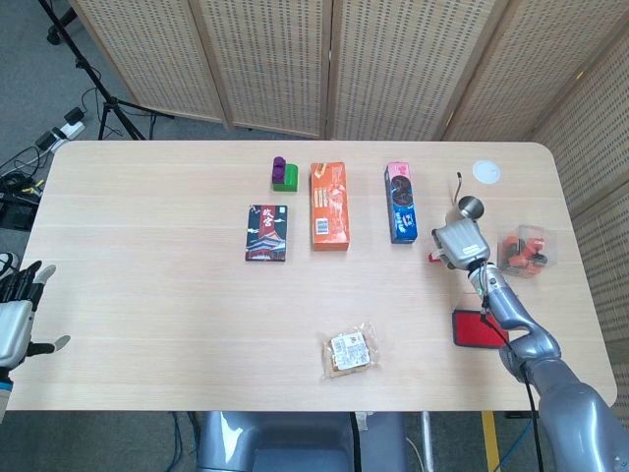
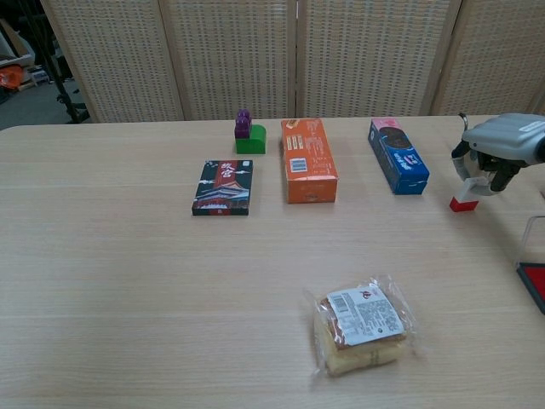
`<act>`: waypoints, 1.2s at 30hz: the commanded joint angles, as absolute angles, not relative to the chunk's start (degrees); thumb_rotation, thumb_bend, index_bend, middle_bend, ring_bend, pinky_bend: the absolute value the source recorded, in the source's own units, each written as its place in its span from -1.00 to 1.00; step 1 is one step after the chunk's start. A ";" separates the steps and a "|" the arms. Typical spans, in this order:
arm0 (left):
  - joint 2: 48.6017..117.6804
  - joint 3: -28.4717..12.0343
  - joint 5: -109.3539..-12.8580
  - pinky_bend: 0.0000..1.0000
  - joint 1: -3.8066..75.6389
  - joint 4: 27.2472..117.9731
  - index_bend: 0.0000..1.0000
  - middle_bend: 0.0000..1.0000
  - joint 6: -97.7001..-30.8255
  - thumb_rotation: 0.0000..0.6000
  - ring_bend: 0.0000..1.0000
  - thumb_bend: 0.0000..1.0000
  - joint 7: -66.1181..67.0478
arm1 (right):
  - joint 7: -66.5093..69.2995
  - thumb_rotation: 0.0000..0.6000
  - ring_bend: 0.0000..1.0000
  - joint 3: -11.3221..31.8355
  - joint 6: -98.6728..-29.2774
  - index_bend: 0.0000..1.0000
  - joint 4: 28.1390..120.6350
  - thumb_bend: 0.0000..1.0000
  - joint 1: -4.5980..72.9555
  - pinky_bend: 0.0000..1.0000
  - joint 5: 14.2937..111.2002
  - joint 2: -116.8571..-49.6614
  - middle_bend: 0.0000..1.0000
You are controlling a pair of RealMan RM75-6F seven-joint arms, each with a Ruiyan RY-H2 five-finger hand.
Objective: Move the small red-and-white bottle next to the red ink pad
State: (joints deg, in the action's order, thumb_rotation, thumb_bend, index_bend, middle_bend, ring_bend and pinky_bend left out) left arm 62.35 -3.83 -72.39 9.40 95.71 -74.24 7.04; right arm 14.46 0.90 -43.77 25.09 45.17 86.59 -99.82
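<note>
Chest view, bottle: small red-and-white bottle (image 2: 465, 193), red base, white upper part, at the table's right side, tilted.
Right hand: right hand (image 2: 494, 152) is clamped over the bottle's top, fingers curled down around it.
Head view only: red ink pad (image 1: 474, 328) lies whole, nearer than the bottle; left hand (image 1: 17, 315) hangs at the left edge, fingers apart, holding nothing.
Chest view only: ink pad is cut off at the right edge.
Writing: dark box (image 2: 223, 187) bears the characters 故宫.

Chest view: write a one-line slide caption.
Right hand grips the small red-and-white bottle beside the blue cookie box, the red ink pad waiting at the table's right edge.
</note>
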 commanded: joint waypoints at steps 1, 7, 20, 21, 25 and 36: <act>62.30 -3.84 -72.39 -1.00 9.40 95.73 -1.00 -1.00 -74.24 1.00 -1.00 -1.00 6.95 | 14.56 1.00 1.00 1.04 -43.61 0.16 25.12 -0.17 45.04 1.00 86.36 -99.95 1.00; 62.24 -3.76 -72.58 -1.00 9.40 95.76 -1.00 -1.00 -74.26 1.00 -1.00 -1.00 6.85 | 15.11 1.00 1.00 1.55 -45.56 0.16 27.27 -0.13 44.93 1.00 86.37 -98.50 1.00; 61.54 -2.80 -75.33 -1.00 8.96 96.44 -1.00 -1.00 -75.20 1.00 -1.00 -1.00 5.77 | 9.44 1.00 1.00 3.33 -56.64 0.16 57.85 0.03 41.70 1.00 86.97 -77.31 1.00; 61.45 -2.71 -75.65 -1.00 8.87 96.51 -1.00 -1.00 -75.38 1.00 -1.00 -1.00 5.59 | 8.17 1.00 1.00 3.23 -57.10 0.16 61.24 0.03 41.20 1.00 86.97 -75.00 1.00; 61.18 -2.34 -76.81 -1.00 8.57 96.70 -1.00 -1.00 -75.99 1.00 -1.00 -1.00 5.01 | 2.96 1.00 1.00 2.80 -59.05 0.18 72.05 0.03 39.24 1.00 87.00 -67.64 1.00; 60.73 -1.47 -79.47 -1.00 7.70 97.42 -1.00 -1.00 -77.79 1.00 -1.00 -1.00 4.42 | -7.44 1.00 1.00 -2.19 -65.97 0.18 83.30 0.11 32.02 1.00 92.11 -59.46 1.00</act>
